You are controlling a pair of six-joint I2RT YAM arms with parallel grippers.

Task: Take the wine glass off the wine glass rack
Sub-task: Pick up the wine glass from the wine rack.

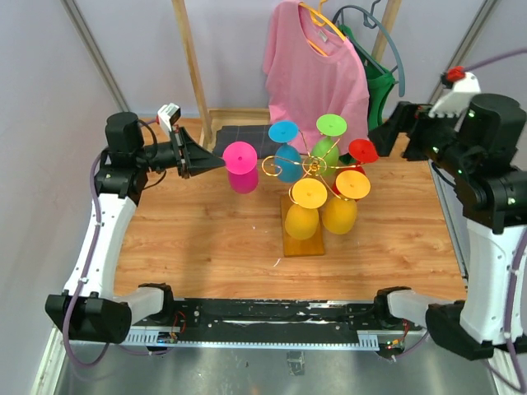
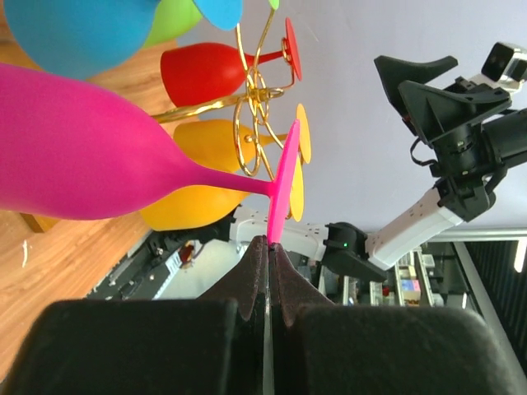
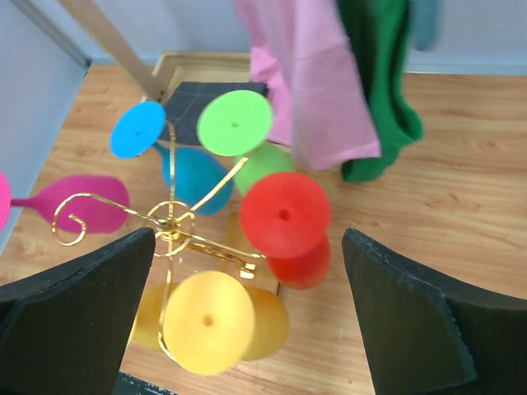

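Wine glass (image 1: pixel 241 168) foot pinched in left tool (image 1: pixel 221 161), beside rack (image 1: pixel 302 243).

Robot lab or data-collection cell, not a home: left arm (image 1: pixel 103 239) and right arm (image 1: pixel 494 247) bolted to a black rail (image 1: pixel 272 317) at the edge of a wood-top bench (image 1: pixel 206 239), boxed in by plain lilac panels (image 1: pixel 49 82). Props look staged: gold wine glass rack (image 1: pixel 313 169) hung with bright glasses (image 1: pixel 302 220), and a wooden clothes rack (image 1: pixel 191 66) with a pink shirt (image 1: pixel 317 74) and a green garment (image 1: pixel 379 82). Left wrist view shows what looks like cluttered shelving (image 2: pixel 403 284) behind.
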